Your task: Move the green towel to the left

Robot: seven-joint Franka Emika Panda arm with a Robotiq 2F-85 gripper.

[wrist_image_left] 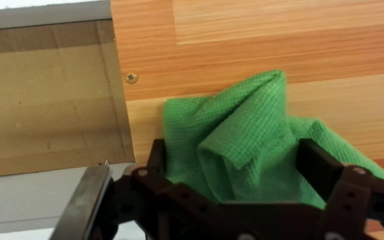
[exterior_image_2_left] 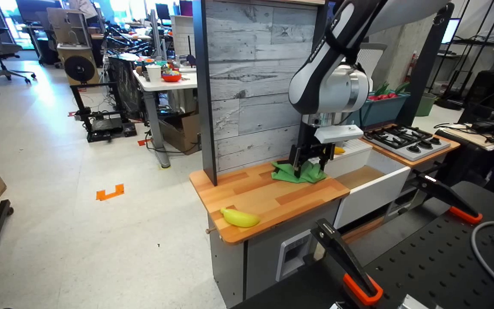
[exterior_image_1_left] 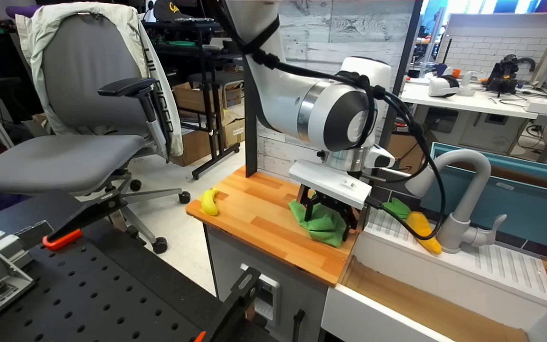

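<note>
The white robot arm [exterior_image_1_left: 280, 102] is bent above the wooden worktop [exterior_image_1_left: 259, 204] in both exterior views. In an exterior view, the white sink [exterior_image_1_left: 368, 311] is set just beside the worktop, at four o'clock. Near the sink, the green towel [wrist_image_left: 245, 140] is laid crumpled on the worktop, below the arm. The jaws are spread wide, and in the wrist view towel folds are seen between them; whether the towel is touched cannot be told. In an exterior view, the yellow banana [exterior_image_2_left: 239, 218] is placed at eight o'clock from the towel, near the worktop's corner. In the wrist view, a small screw [wrist_image_left: 131, 78] is shown at ten o'clock from the towel.
</note>
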